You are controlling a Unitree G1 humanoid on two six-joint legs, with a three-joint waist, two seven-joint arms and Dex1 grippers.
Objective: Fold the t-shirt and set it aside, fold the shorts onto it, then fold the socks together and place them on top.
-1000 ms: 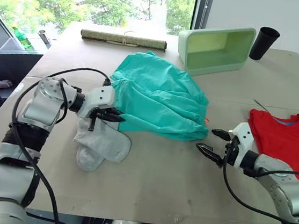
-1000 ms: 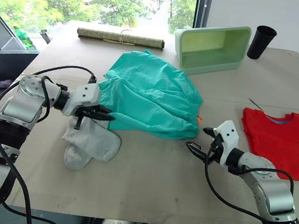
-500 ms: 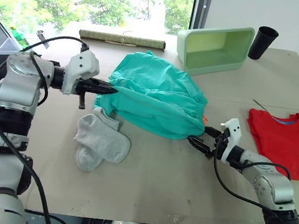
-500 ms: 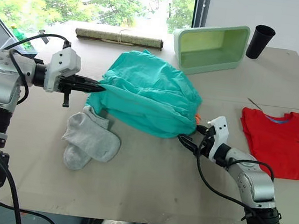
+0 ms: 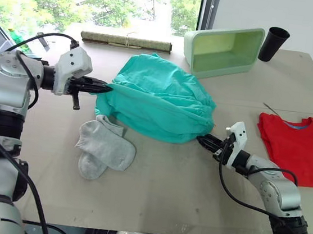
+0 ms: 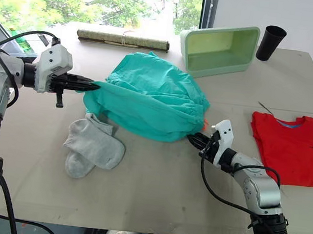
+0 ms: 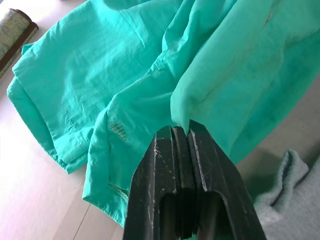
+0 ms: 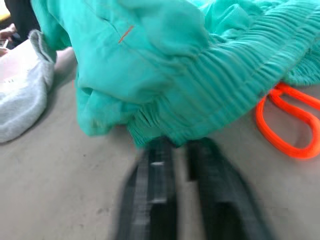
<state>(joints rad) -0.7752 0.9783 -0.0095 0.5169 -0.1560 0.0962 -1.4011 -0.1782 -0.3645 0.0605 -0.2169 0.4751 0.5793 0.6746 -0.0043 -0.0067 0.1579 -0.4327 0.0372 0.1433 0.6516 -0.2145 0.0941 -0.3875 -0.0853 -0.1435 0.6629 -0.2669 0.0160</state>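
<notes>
1. Grey table (image 5: pixel 165 191) under a bright window; two arms work at frame centre.
2. Left gripper (image 7: pixel 181 134): jaws pinched tight on a hem fold of the shorts (image 5: pixel 158 103). Since a second ago it has lifted off the socks (image 5: pixel 105 148) and drawn that edge toward centre left, clear of the surface.
3. Right gripper (image 5: pixel 205 142): jaws narrow, tips now pushed in under the elastic waistband at right of centre; grip not confirmed. Orange drawstring (image 8: pixel 290 120) lies just beside.
4. Reading: shorts being stretched for folding.
5. T-shirt (image 5: pixel 294 147) sits folded at right edge, well apart.
6. Open room: bare lower centre. Green bin (image 5: pixel 224 45), black cup (image 5: pixel 273 43), rolled mat (image 5: pixel 128 41) line the upper edge.
</notes>
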